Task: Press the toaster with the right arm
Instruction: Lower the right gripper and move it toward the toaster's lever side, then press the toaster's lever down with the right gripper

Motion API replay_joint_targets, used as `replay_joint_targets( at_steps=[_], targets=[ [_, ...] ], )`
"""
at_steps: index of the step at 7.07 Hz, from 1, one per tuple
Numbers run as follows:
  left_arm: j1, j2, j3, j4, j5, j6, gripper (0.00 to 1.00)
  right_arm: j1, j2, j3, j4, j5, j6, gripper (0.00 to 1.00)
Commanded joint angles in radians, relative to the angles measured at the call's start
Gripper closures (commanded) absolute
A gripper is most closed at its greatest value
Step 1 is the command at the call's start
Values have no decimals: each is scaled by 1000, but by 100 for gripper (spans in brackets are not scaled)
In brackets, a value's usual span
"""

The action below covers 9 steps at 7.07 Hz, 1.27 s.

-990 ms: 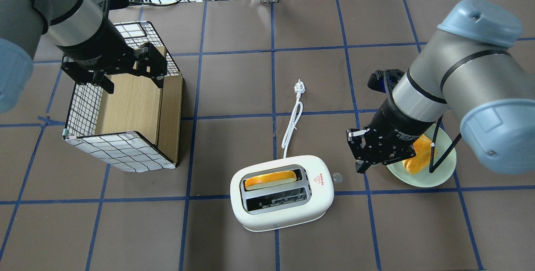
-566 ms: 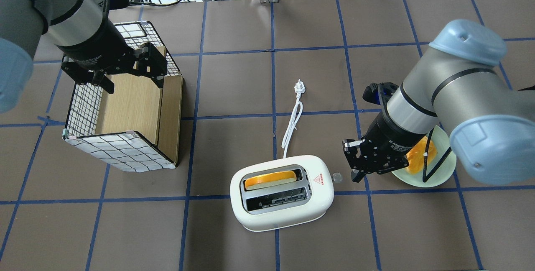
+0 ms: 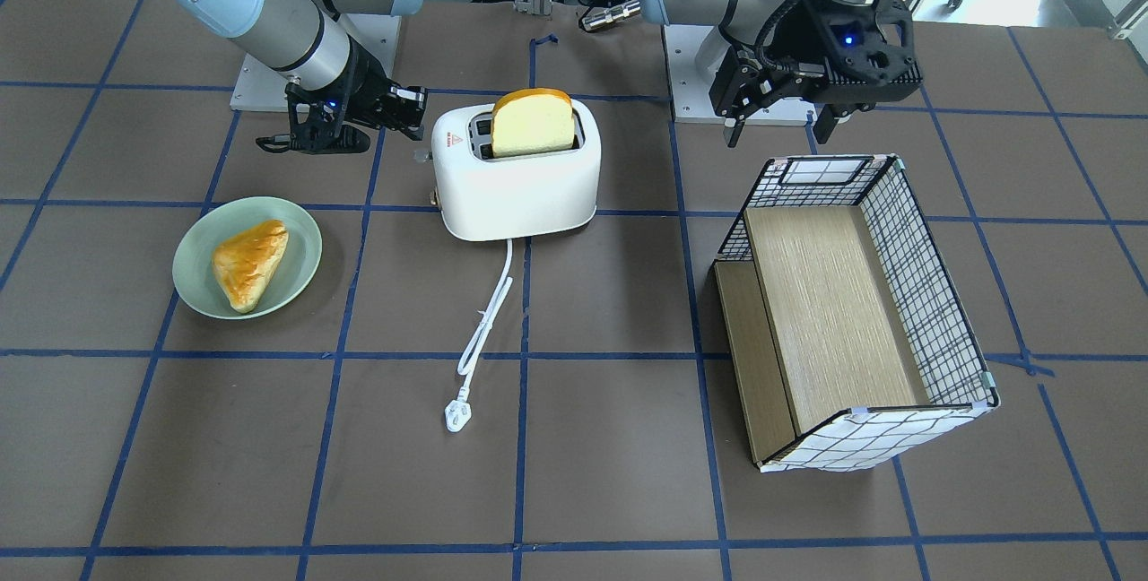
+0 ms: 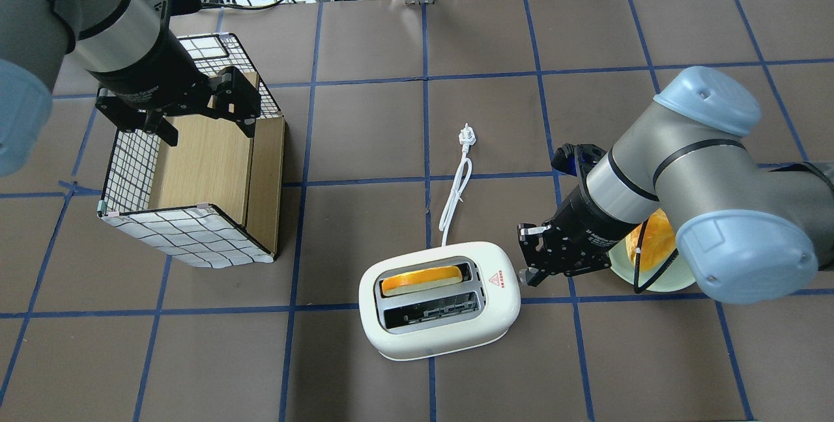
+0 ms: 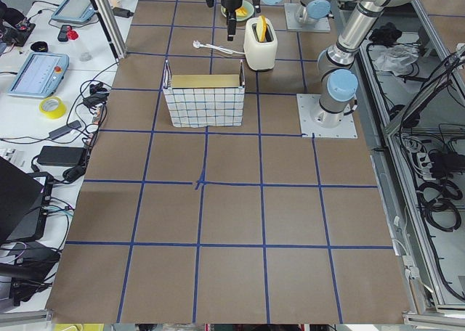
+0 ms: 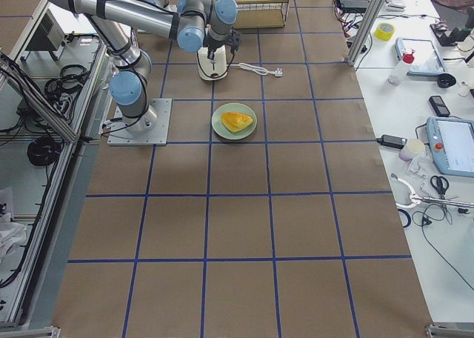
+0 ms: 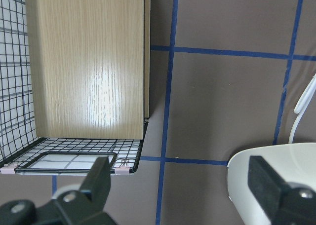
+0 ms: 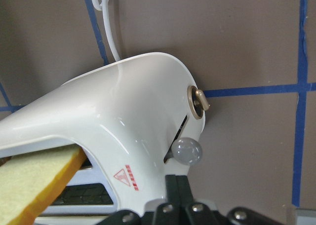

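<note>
The toaster stands on the brown table, nearest the robot and close to the middle line, with its lever end turned to the robot's right. A bread slice stands high in the slot farther from the robot; the nearer slot holds nothing. At the lever end, the right gripper has its two fingers pressed together with nothing between them, the tip just beneath the lever knob in the wrist view. Whether tip and knob touch cannot be told. The right arm slants down to that point from the robot's right, passing above a green plate that carries a golden pastry. The white cord runs from the toaster's far side away from the robot to a loose plug lying on the table. Farther off, on the robot's left, lies a grid-patterned basket with wooden panels. The left gripper hangs above the basket, fingers spread wide apart and holding nothing.
</note>
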Motion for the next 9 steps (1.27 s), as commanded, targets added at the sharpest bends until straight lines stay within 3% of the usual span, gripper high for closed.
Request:
replay_joint_targets(
  at_steps=[1, 9],
  targets=[
    [0, 0, 1, 0, 0, 0, 0, -1, 3, 3, -30, -9, 25, 100],
    [0, 0, 1, 0, 0, 0, 0, 2, 39, 49, -65, -9, 39, 100]
  ],
)
